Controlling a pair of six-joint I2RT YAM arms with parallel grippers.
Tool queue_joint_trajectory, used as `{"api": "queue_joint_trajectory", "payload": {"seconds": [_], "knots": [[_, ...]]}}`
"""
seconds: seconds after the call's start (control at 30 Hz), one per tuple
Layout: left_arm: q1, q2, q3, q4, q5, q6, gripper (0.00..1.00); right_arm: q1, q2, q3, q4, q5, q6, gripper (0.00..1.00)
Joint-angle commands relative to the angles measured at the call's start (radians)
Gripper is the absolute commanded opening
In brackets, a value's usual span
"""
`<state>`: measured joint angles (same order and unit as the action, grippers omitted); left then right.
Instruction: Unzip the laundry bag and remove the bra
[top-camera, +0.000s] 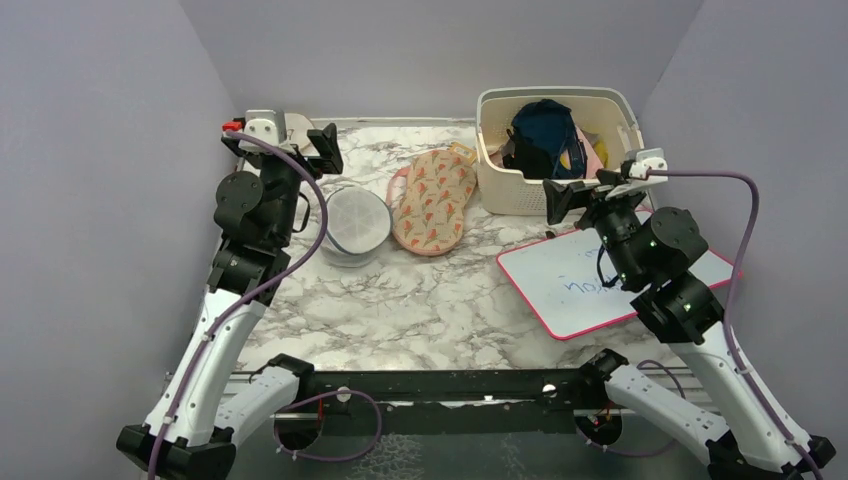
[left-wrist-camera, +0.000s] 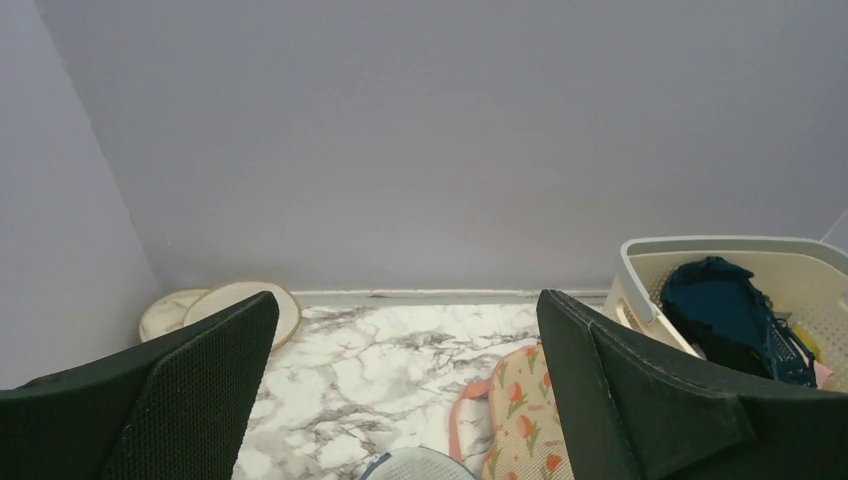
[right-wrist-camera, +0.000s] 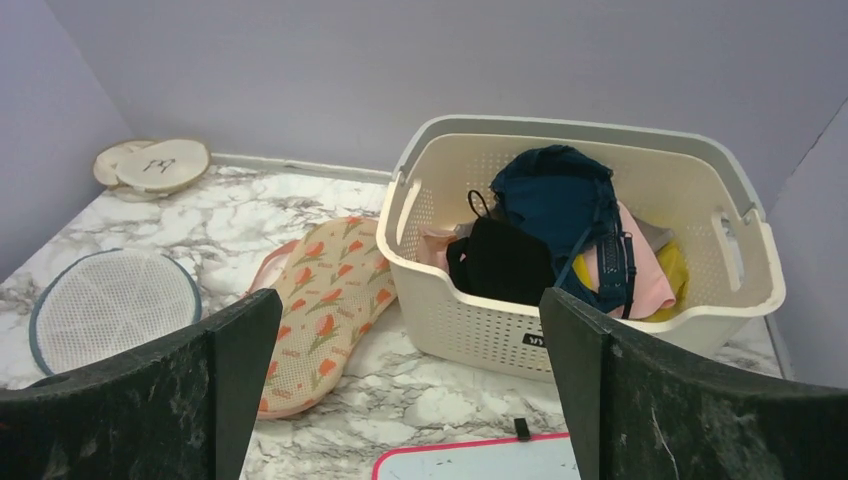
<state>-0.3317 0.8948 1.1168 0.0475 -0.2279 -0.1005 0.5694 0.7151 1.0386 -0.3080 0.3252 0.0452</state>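
Closest under the right pincer (right-wrist-camera: 410, 298) is the pink-rimmed edge of a whiteboard (right-wrist-camera: 480, 465). Ahead of it and off to its left, the laundry bag (right-wrist-camera: 325, 330) lies flat on the marble counter (right-wrist-camera: 300, 200), one lobe nearer this pincer and the other running away beside the wall of the cream basket (right-wrist-camera: 480, 330). That basket stands straight ahead, holding dark and pink garments.

From the left pincer (left-wrist-camera: 405, 300) the bag is ahead and to the right. A white mesh dome (top-camera: 357, 222) sits nearer, just below this pincer and just beside the bag. Two wooden discs (left-wrist-camera: 240, 300) lean at the far wall, ahead and to its left.

The bag looks light, soft and limp, so it would likely slide or bunch on the smooth counter if tugged from one side only. My judgement is that one pincer should pin a lobe or the pink edging while the other works the zip pull. The pull itself is too small to make out here. A pink loop shows at the bag's left edge and might serve as a hold.

Both pincers are spread wide, fingers well apart. They hold nothing, touch nothing and hang above the counter, short of the bag.
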Motion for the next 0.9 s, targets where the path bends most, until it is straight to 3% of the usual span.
{"api": "queue_joint_trajectory", "payload": {"seconds": [0.0, 0.33, 0.87], "knots": [[0.026, 0.014, -0.043, 0.058, 0.046, -0.042, 0.99, -0.019, 0.038, -0.013, 0.039, -0.011, 0.07, 1.0], [0.056, 0.146, -0.119, 0.12, 0.22, -0.159, 0.99, -0.07, 0.196, -0.008, 0.062, -0.117, 0.252, 1.0], [-0.085, 0.749, 0.06, -0.072, 0.662, -0.373, 0.99, -0.11, 0.379, -0.034, 0.116, -0.389, 0.34, 1.0]]}}
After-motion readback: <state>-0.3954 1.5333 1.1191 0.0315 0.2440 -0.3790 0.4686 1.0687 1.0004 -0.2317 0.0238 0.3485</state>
